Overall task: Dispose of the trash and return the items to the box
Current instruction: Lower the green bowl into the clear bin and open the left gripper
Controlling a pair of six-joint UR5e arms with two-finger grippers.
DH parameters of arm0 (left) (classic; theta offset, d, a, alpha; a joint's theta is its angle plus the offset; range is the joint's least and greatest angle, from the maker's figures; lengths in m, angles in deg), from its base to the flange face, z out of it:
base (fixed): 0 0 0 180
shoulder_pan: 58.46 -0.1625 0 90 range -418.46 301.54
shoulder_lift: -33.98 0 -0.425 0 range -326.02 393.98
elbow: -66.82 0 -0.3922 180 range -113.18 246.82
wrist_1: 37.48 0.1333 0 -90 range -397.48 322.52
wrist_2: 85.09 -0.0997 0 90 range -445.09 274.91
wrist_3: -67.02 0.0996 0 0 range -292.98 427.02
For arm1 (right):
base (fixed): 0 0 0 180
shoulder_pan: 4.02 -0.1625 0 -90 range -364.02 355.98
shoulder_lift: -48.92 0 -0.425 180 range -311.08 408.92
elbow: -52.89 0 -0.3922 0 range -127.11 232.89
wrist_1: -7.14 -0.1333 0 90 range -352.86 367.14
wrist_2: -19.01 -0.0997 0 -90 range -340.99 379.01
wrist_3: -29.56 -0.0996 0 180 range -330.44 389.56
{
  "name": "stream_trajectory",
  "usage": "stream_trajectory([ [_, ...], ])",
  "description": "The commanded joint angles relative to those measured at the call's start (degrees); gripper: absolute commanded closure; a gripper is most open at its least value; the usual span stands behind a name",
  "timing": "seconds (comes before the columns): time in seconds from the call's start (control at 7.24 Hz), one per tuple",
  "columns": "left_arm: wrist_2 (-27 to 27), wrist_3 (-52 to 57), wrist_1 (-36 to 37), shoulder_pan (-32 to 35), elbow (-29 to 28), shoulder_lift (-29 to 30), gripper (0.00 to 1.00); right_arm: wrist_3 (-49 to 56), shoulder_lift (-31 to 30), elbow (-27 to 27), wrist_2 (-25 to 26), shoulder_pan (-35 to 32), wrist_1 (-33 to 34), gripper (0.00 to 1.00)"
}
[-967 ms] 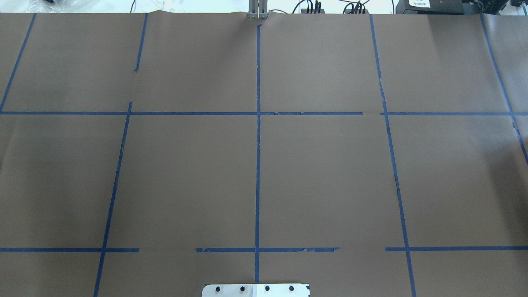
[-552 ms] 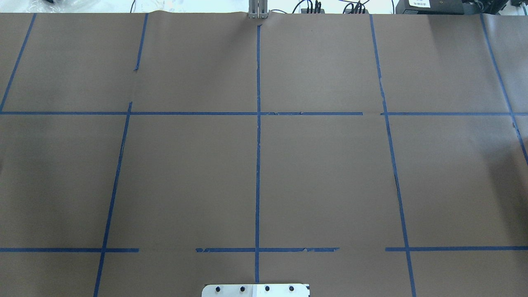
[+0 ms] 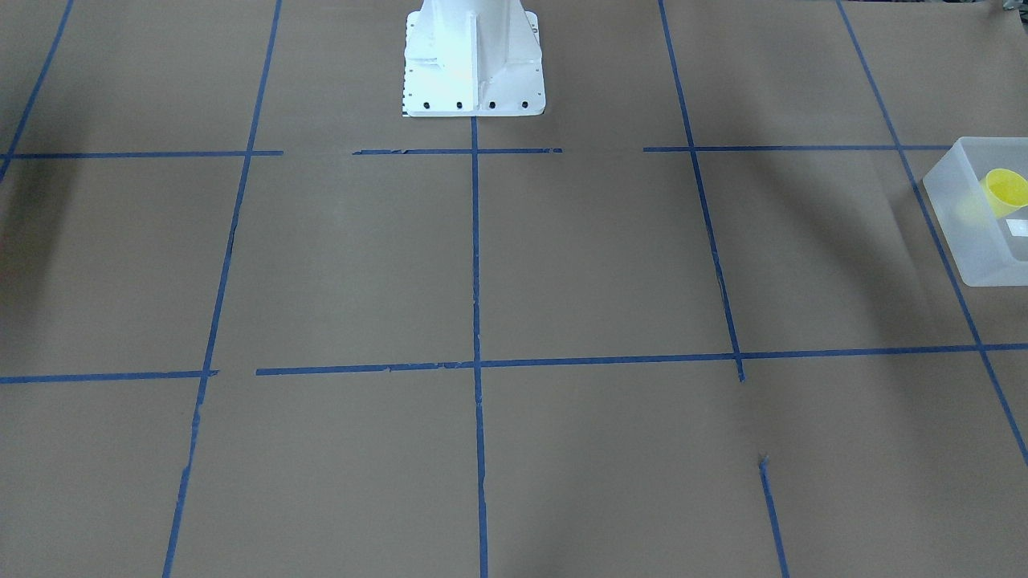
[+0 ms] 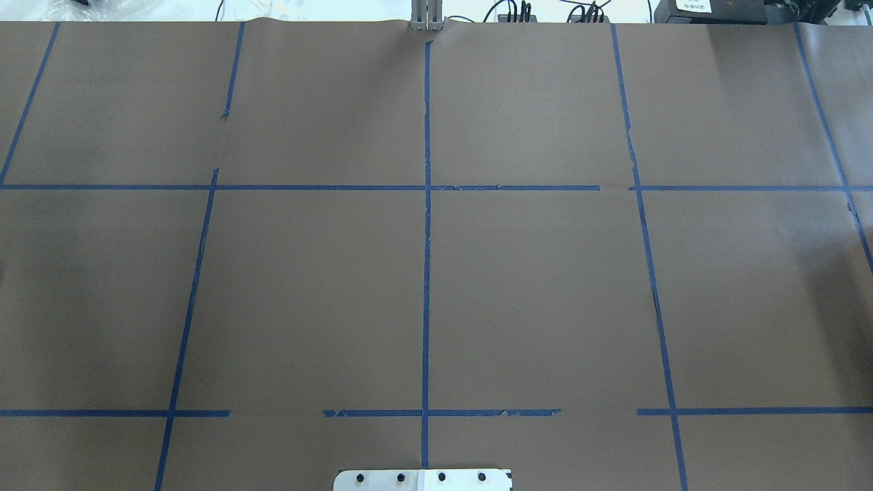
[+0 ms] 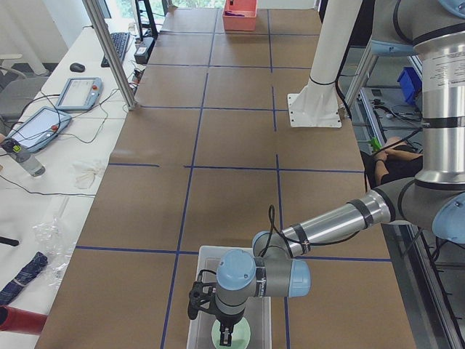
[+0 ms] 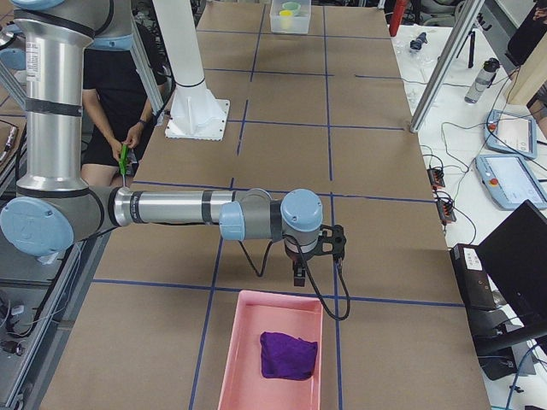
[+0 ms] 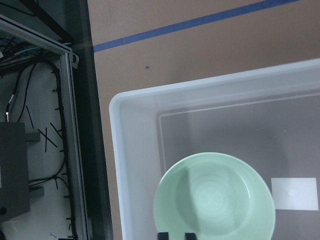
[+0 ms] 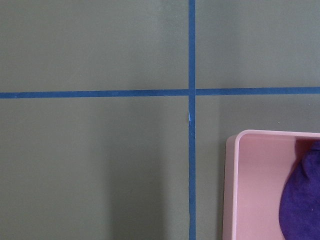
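Note:
The translucent box (image 3: 964, 241) stands at the table's end on my left, and the yellow cup (image 3: 1005, 191) lies inside it. The box (image 7: 135, 165) also holds a pale green bowl (image 7: 215, 197) and bears a white label (image 7: 295, 194). My left gripper (image 7: 176, 235) hangs over the bowl's near edge with its two tips partly open, opening and empty; it also shows in the exterior left view (image 5: 224, 336). My right gripper (image 6: 299, 275) hovers over bare table just beyond a pink tray (image 6: 244, 359); I cannot tell whether it is open or shut.
The pink tray (image 8: 232, 190) holds a crumpled purple cloth (image 6: 289, 354). The white robot base (image 3: 472, 64) stands at the table's middle edge. Blue tape lines cross the brown table cover (image 4: 545, 286). Tablets and cables lie on the side bench (image 5: 43, 123).

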Motion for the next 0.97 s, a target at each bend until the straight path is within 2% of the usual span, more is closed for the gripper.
stream_trajectory([
  [0.0, 3.86, -1.43, 0.75, 0.00, 4.05, 1.40, 0.00, 0.21, -0.06, -0.15, 0.00, 0.00, -0.09, 0.00],
  [0.14, 7.21, -5.17, 1.80, 0.00, 6.41, 2.29, 0.00, 0.39, 0.03, -0.06, 0.00, 0.00, -0.09, 0.00],
  [0.28, 8.72, -9.99, 5.90, 0.00, 11.75, 2.29, 0.00, 0.47, 0.03, -0.06, 0.00, 0.00, -0.09, 0.00],
  [0.41, 9.78, -10.22, 12.55, -0.08, 15.80, 2.64, 0.00, 0.30, 0.12, -0.06, 0.00, 0.00, 0.00, 0.00],
  [0.55, 13.36, -10.31, 15.67, -0.52, 17.76, 2.82, 0.00, 0.04, 0.12, -0.06, 0.00, 0.00, 0.00, 0.00],
  [0.83, 14.18, -15.81, 15.87, -5.16, 20.31, 2.82, 0.00, -0.05, 0.12, -0.06, 0.00, 0.00, 0.00, 0.00],
])
